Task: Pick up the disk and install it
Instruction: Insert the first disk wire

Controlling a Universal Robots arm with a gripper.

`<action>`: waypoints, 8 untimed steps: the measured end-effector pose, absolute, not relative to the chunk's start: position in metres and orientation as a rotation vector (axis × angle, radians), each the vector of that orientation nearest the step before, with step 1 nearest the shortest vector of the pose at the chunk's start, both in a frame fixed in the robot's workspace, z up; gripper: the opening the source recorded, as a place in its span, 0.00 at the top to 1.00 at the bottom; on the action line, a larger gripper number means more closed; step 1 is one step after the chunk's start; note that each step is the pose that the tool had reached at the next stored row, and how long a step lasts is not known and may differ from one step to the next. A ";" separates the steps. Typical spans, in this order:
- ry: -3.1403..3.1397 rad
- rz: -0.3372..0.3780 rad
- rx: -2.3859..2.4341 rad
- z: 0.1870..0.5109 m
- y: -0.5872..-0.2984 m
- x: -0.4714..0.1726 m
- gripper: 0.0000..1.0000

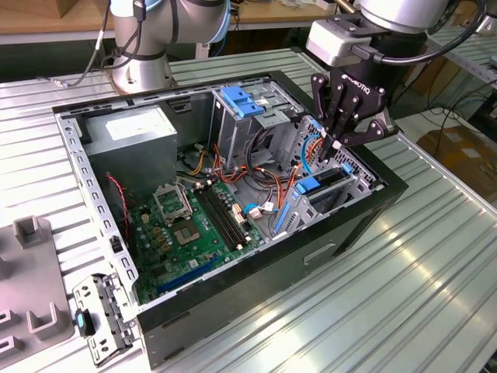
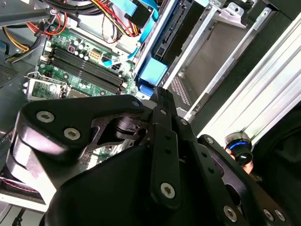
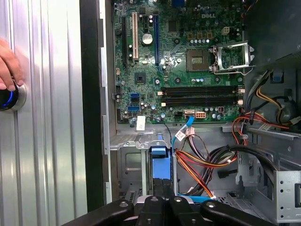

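Black fingers [image 3: 162,190] sit closest in the first wrist view, drawn together with nothing visible between them, their tips just beside a blue tab [image 3: 159,153]. In the exterior view the fingers [image 1: 335,116] point down into the open computer case [image 1: 256,299], at the end of the case on the exterior view's right.

What looks to be the disk [image 2: 175,35] stands on edge in the case's drive bay, right under the fingers: a dark slab between a blue rail and bare metal framing. Whether it is fully home I cannot tell.

Outside the case, a person's hand [image 3: 8,63] rests on a blue-lit button [image 3: 9,100] on the bench.

I judge the disk dense for its bulk, rigid, smooth-faced and so a bit slippery, and not fond of knocks. Hold is best taken across its long edges or rails, and any pushing done squarely on the rail end rather than on a flat face.
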State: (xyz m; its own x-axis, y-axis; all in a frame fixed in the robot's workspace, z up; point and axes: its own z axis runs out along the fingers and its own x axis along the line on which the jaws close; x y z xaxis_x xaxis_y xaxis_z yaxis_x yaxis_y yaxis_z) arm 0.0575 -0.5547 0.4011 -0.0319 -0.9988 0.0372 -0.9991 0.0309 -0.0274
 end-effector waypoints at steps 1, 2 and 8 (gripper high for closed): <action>-2.250 0.071 2.180 0.401 -0.555 0.057 0.89; -2.250 0.071 2.180 0.401 -0.555 0.057 0.89; -2.250 0.071 2.180 0.401 -0.555 0.057 0.89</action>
State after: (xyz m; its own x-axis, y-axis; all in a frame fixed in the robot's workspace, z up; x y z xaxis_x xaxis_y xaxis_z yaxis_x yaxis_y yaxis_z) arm 0.0575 -0.5547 0.4008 -0.0319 -0.9988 0.0371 -0.9991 0.0309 -0.0274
